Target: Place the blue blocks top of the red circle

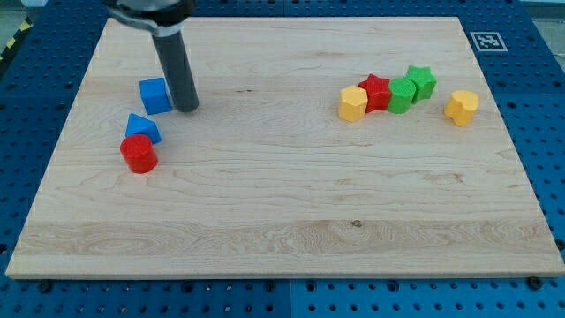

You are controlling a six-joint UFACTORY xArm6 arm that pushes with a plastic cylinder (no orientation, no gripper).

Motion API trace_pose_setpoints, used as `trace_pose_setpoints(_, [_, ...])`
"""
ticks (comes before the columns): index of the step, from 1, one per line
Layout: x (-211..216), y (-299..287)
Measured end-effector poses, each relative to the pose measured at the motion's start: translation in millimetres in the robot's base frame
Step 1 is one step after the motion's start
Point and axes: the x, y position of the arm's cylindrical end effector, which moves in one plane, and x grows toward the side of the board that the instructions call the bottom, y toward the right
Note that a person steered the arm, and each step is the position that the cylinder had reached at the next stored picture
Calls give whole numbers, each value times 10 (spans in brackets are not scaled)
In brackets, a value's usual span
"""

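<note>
A red circle block (139,154) lies at the view's left on the wooden board (282,203). A blue triangular block (141,127) touches it just above and slightly right. A blue cube (154,94) sits further up, apart from the triangle. My tip (186,108) stands right beside the cube's right side, touching or almost touching it. The dark rod rises from there toward the view's top left.
At the view's upper right stands a cluster: a yellow block (353,102), a red star (376,91), a green block (402,94) and a green star (421,81). A separate yellow block (462,106) lies further right.
</note>
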Motion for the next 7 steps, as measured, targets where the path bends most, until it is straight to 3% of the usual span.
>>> trace_pose_setpoints(1, [-210,-67])
trace_pose_setpoints(7, [-91,-341])
